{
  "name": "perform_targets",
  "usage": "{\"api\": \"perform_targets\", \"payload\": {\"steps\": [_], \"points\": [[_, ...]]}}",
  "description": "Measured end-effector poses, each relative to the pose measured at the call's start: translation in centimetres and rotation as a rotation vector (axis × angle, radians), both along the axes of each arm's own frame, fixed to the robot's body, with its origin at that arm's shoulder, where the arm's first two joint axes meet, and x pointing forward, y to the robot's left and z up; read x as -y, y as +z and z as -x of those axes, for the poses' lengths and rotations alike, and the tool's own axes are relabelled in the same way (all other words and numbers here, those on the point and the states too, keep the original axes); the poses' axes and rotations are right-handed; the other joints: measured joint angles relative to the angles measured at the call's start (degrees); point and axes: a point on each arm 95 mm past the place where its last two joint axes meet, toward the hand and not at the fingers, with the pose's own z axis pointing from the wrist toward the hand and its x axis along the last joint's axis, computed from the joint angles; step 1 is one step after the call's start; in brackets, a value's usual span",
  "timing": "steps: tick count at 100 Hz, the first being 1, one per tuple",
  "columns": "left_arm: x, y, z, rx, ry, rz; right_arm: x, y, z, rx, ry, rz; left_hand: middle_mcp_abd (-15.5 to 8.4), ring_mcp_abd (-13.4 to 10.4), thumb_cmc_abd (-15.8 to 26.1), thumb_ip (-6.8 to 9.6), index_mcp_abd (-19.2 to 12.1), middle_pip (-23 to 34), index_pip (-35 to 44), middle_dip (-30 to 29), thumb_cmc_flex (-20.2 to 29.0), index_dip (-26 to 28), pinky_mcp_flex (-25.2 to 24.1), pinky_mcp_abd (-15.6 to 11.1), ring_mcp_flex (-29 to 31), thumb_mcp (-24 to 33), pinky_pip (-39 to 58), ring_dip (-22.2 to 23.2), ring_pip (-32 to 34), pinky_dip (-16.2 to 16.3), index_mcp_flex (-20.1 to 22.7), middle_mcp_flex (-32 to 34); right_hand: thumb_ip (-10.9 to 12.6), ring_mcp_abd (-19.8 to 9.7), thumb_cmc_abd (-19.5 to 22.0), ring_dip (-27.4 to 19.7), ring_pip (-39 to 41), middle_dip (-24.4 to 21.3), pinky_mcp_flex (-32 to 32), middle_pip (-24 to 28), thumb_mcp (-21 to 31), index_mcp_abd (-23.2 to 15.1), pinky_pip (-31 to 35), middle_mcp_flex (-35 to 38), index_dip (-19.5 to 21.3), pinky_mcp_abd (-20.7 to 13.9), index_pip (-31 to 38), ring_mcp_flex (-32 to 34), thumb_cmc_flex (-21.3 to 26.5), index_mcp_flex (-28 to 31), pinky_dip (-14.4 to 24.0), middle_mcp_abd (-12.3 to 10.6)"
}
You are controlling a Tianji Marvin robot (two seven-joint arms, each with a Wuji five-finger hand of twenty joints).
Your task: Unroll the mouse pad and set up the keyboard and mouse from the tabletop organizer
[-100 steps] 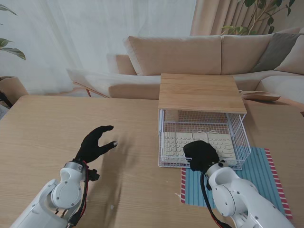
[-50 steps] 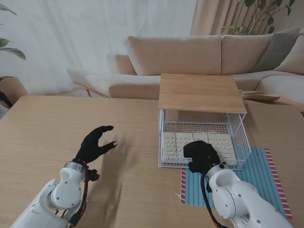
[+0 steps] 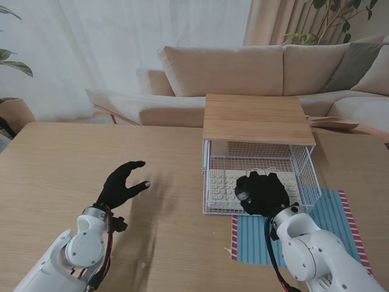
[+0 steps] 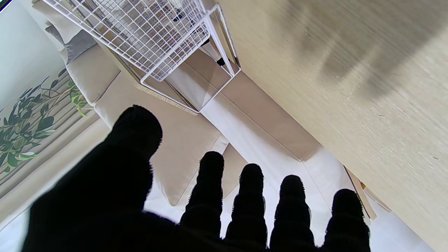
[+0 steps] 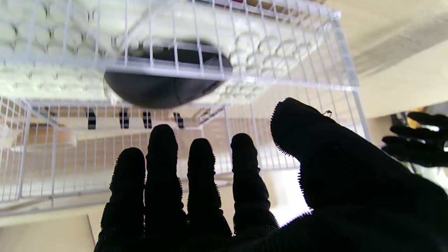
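Note:
A white wire organizer with a wooden top stands right of the table's centre. Inside it lies a cream keyboard, and the right wrist view shows a dark mouse resting on the keyboard. A blue striped mouse pad lies flat in front of the organizer. My right hand is open at the organizer's front opening with its fingers spread just short of the mouse, holding nothing. My left hand hovers open over bare table, far left of the organizer.
The organizer's wire corner shows in the left wrist view, well beyond my left hand. A beige sofa stands behind the table. The wooden table stretches wide on my left side.
My right hand has risen at the organizer's front opening, moving only a little to the right, and its fingers have spread apart. The left hand has not moved.

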Motion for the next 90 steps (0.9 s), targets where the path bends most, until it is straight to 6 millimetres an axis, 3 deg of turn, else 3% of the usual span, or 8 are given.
{"api": "perform_targets", "payload": {"steps": [12, 20, 40, 67, 90], "points": [[0.1, 0.0, 0.0, 0.000, -0.004, 0.000, 0.9, 1.5, -0.7, 0.027, 0.001, -0.002, 0.0, 0.0, 0.0, 0.00, 0.0, 0.0, 0.0, 0.0, 0.0, 0.0, 0.0, 0.0, 0.0, 0.0, 0.0, 0.0, 0.0, 0.0, 0.0, 0.0, 0.0, 0.0, 0.2, -3.2, -6.4, -5.0, -1.9, -5.3, -1.9, 0.0, -4.4, -4.2, -0.5, 0.0, -4.7, -2.3, -0.7, -5.3, 0.0, -1.4], [0.1, 0.0, 0.0, -0.001, -0.006, 0.000, 1.6, 2.4, -1.3, -0.049, 0.032, 0.040, 0.0, 0.0, 0.0, 0.00, 0.0, 0.0, 0.0, 0.0, 0.0, 0.0, 0.0, 0.0, 0.0, 0.0, 0.0, 0.0, 0.0, 0.0, 0.0, 0.0, 0.0, -1.2, 0.6, -5.9, -11.7, -8.7, -3.3, -8.1, -3.2, -0.1, -9.0, -7.6, -1.5, -0.2, -7.7, -5.7, -0.8, -8.2, 0.0, -2.8], [0.1, 0.0, 0.0, -0.003, -0.007, 0.000, 2.4, 4.3, -3.4, -0.003, 0.057, 0.073, 0.0, 0.0, 0.0, 0.00, 0.0, 0.0, 0.0, 0.0, 0.0, 0.0, 0.0, 0.0, 0.0, 0.0, 0.0, 0.0, 0.0, 0.0, 0.0, 0.0, 0.0, -2.0, 0.6, -7.5, -15.2, -10.3, -3.9, -9.7, -4.2, -0.1, -11.4, -8.9, -2.0, -0.6, -10.0, -7.7, -1.4, -9.4, 0.0, -3.5], [0.1, 0.0, 0.0, -0.002, -0.006, 0.001, 3.5, 2.6, -6.6, -0.078, 0.099, 0.110, 0.0, 0.0, 0.0, 0.00, 0.0, 0.0, 0.0, 0.0, 0.0, 0.0, 0.0, 0.0, 0.0, 0.0, 0.0, 0.0, 0.0, 0.0, 0.0, 0.0, 0.0, -2.9, 0.6, -8.3, -17.2, -11.2, -3.9, -11.6, -4.0, -0.9, -12.8, -8.9, -2.0, -1.5, -11.2, -8.4, -1.4, -9.5, 0.0, -4.2], [0.1, 0.0, -0.1, -0.001, -0.007, 0.001, 4.2, 1.7, -7.5, -0.109, 0.136, 0.217, 0.0, 0.0, 0.0, 0.00, 0.0, 0.0, 0.0, 0.0, 0.0, 0.0, 0.0, 0.0, 0.0, 0.0, 0.0, 0.6, 0.0, 0.0, 0.0, 0.0, 0.0, -4.0, 0.5, -9.0, -18.1, -11.8, -3.3, -12.4, -3.1, -2.3, -13.5, -8.9, -2.0, -2.1, -11.4, -8.4, -1.4, -10.1, 0.0, -5.0]]}}
